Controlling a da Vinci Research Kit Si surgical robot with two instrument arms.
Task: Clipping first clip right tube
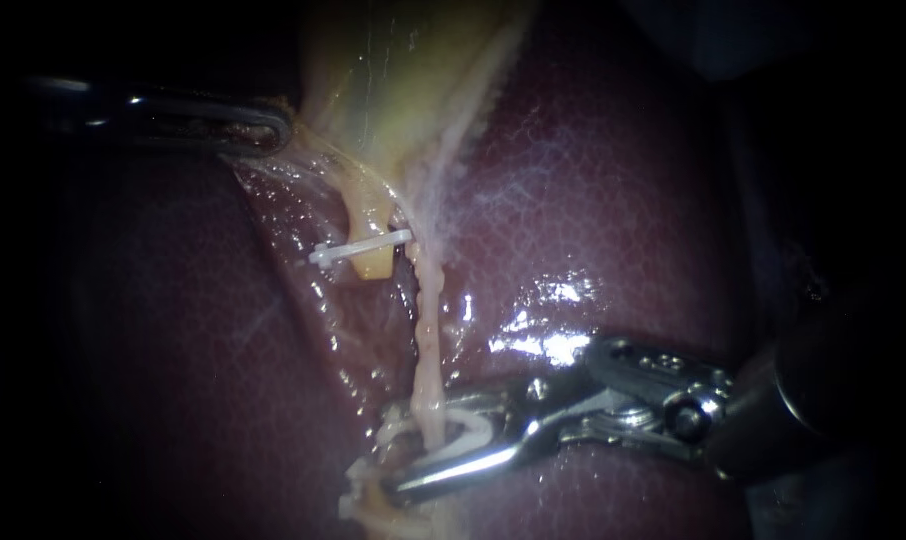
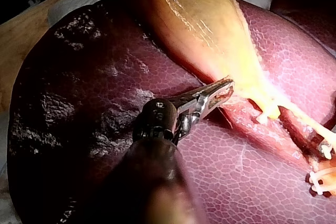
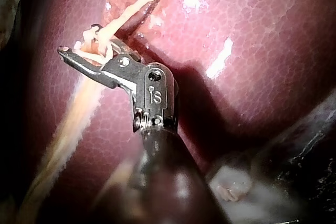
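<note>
A thin pale tube, the right tube, runs down over the liver. My right instrument comes in from the lower right. Its jaws stand either side of that tube with a white clip held between them and around it. The right wrist view shows the same jaws with the clip astride the tube. A short yellow tube stump to the left carries another white clip. My left instrument is shut on the edge of the yellow gallbladder; its jaws grip the narrow end of the gallbladder.
Dark red liver fills most of every view. Wet raw tissue lies between the two tubes. A white pad lies beside my right instrument's shaft. A wooden bench edge shows beyond the liver.
</note>
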